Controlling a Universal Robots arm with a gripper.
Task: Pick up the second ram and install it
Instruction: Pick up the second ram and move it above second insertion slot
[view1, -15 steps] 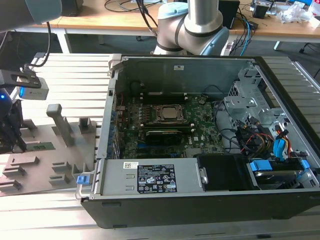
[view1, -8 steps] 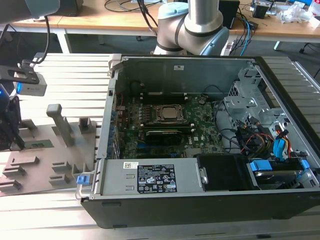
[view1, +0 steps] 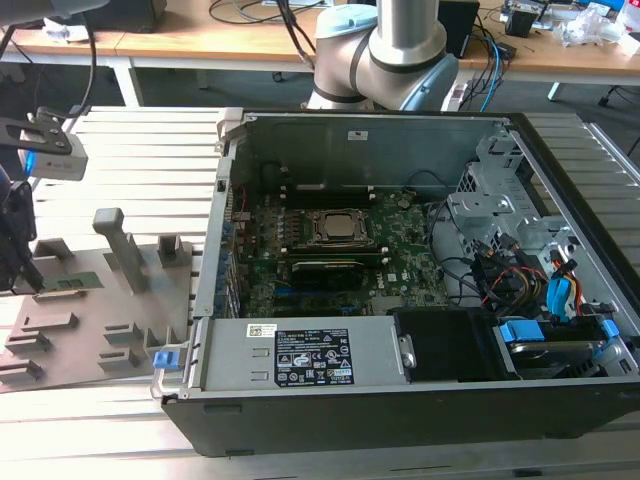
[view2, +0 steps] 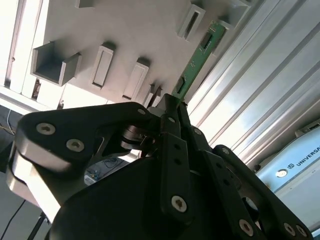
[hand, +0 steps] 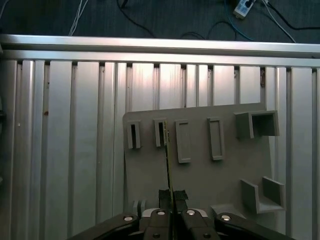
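The second ram (view1: 78, 283) is a thin green stick held above the grey holder tray (view1: 110, 345), at the exterior view's left. My gripper (view1: 30, 280) is at the stick's end nearest that view's left edge. In the first wrist view the ram (hand: 167, 160) appears edge-on, running from a tray (hand: 200, 175) slot back to my gripper (hand: 171, 194), whose pads press on both its sides. In the second wrist view the ram (view2: 195, 60) sticks out from my gripper (view2: 172, 102) over the tray (view2: 125, 35). It is lifted off the tray.
An open computer case (view1: 400, 130) lies at the exterior view's right, holding the motherboard (view1: 400, 265), CPU socket (view1: 338, 228), power supply (view1: 310, 355) and drive cage (view1: 510, 210) with cables. The arm's base (view1: 385, 50) stands behind it. Upright blocks (view1: 122, 245) rise from the tray.
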